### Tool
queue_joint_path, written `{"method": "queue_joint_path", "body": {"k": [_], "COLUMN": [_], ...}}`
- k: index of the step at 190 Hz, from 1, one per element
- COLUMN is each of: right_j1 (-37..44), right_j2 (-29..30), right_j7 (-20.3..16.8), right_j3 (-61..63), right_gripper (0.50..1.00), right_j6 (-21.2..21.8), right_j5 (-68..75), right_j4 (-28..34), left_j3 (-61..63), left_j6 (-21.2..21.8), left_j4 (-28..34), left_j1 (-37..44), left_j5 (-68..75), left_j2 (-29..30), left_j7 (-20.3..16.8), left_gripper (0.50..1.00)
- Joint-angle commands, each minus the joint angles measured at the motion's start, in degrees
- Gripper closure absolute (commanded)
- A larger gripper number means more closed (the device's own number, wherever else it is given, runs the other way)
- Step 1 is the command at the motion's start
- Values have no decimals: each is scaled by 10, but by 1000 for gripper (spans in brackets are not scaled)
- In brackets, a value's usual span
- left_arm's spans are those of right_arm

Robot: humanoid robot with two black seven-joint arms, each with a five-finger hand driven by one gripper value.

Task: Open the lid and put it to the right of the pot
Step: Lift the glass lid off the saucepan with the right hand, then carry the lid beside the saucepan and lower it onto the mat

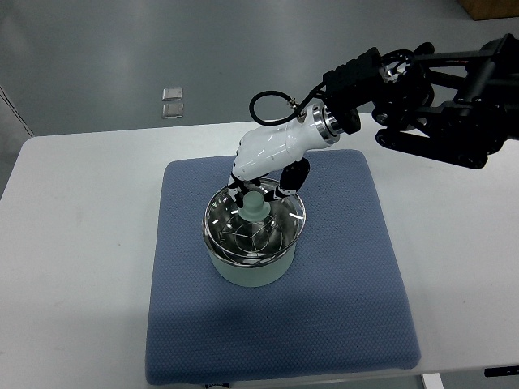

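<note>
Lid (255, 225) hangs just above pot (253, 259), mid blue mat (340, 308). Right hand (261, 188) reaches from above, fingers (293, 177) closed around knob (254, 207), presumably for a straight lift. Mat right of pot bare for set-down.

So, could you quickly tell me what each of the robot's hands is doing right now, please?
Left hand: not in view.
Right hand: closed around the knob of the glass lid, which is held just above the pot.

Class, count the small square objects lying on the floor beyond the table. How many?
2: one square lies directly behind the other square, upper left beyond the table. None appear hidden.
</note>
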Motion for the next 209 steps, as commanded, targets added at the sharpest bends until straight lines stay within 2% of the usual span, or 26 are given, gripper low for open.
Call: {"method": "queue_joint_path", "body": {"k": [1, 78, 116, 136, 137, 147, 209], "right_j1": [-4, -29, -73, -84, -97, -108, -174], "right_j2": [-11, -106, -144, -147, -148, -147, -124], "right_j7": [0, 0, 0, 0, 0, 0, 0], "right_j3": [7, 13, 15, 15, 15, 15, 14], "right_gripper": [1000, 1000, 1000, 1000, 1000, 1000, 1000], "right_j6": [-1, -8, -38, -49, -59, -69, -102], "right_j5": [2, 53, 56, 56, 56, 56, 55], "right_j4": [-4, -26, -59, -68, -79, -93, -141], "left_j3": [0, 0, 0, 0, 0, 0, 0], "left_j6": [0, 0, 0, 0, 0, 0, 0], "left_j4": [0, 0, 0, 0, 0, 0, 0], "left_j1": [0, 0, 0, 0, 0, 0, 0], "left_j5": [0, 0, 0, 0, 0, 0, 0], "left_j2": [0, 0, 0, 0, 0, 0, 0], "left_j7": [0, 0, 0, 0, 0, 0, 0], "left_gripper": [500, 500, 500, 500, 500, 500, 500]}}
